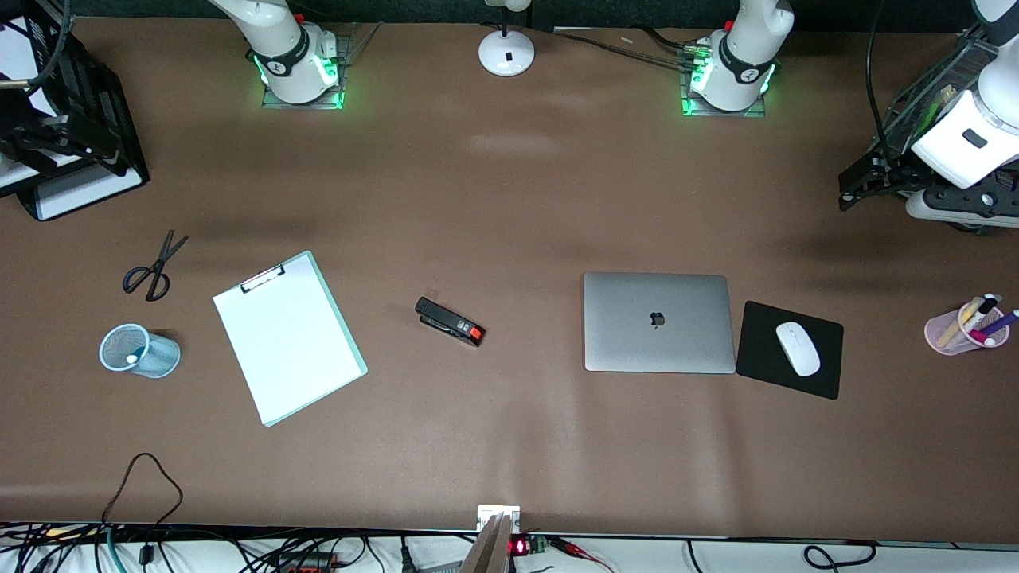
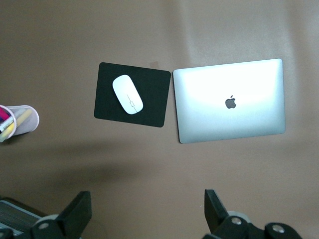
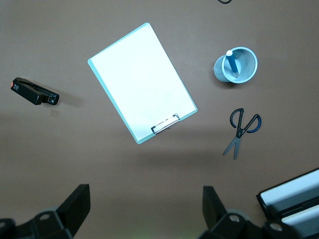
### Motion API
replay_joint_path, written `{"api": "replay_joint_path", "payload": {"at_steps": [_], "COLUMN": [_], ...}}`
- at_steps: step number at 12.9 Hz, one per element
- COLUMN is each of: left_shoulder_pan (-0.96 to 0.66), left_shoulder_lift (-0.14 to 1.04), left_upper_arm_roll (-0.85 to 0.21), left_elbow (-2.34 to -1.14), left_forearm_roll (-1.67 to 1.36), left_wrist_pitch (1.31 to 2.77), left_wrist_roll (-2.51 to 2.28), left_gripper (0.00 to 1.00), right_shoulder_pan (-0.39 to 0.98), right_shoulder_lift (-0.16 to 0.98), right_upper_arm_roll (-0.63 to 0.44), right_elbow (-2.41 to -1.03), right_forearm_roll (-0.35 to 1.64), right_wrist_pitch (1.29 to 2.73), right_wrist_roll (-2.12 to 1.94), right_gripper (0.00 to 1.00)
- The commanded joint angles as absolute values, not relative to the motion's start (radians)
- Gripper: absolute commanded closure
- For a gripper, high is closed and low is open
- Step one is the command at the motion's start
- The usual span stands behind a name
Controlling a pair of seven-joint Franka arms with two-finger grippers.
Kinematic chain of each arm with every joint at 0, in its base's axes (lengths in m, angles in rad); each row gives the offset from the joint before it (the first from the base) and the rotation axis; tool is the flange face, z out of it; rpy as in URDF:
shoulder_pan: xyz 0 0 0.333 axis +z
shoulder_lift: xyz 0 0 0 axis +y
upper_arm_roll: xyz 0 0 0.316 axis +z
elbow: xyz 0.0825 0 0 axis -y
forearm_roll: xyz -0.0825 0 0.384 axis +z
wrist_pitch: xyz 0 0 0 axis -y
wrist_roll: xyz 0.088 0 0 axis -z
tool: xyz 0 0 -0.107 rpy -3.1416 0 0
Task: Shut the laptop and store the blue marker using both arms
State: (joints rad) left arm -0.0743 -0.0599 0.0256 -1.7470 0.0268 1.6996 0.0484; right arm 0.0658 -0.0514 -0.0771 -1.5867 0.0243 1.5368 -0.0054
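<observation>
Even overhead light gives soft, blurred shadows across the brown table (image 1: 493,199). Glare whitens the laptop (image 2: 230,99) lid and clipboard (image 3: 142,82) in the wrist views. Green glow rings both arm bases.

Silver-grey laptop (image 1: 658,321) with dark logo; black mouse pad (image 1: 790,348) under white mouse (image 1: 798,348); blue marker (image 3: 231,63) with whitish tip in pale blue mesh cup (image 3: 236,65); brown table (image 1: 509,199).
</observation>
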Motion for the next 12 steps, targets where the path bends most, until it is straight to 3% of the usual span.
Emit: {"api": "replay_joint_path", "payload": {"at_steps": [1, 12], "left_shoulder_pan": [-0.077, -0.075], "left_shoulder_lift": [-0.031, -0.021], "left_upper_arm_roll": [0.032, 0.032], "left_elbow": [-1.692, -1.680], "left_forearm_roll": [0.023, 0.021], "left_wrist_pitch": [1.671, 1.667], "left_wrist_roll": [0.075, 0.075], "left_gripper": [0.00, 0.00], "right_shoulder_pan": [0.058, 0.061], "right_shoulder_lift": [-0.061, -0.057], "right_upper_arm_roll": [-0.075, -0.074], "right_elbow": [-1.572, -1.575], "right_forearm_roll": [0.034, 0.035], "right_wrist_pitch": [1.511, 1.523], "right_wrist_roll": [-0.020, -0.018], "right_gripper": [0.00, 0.00]}}
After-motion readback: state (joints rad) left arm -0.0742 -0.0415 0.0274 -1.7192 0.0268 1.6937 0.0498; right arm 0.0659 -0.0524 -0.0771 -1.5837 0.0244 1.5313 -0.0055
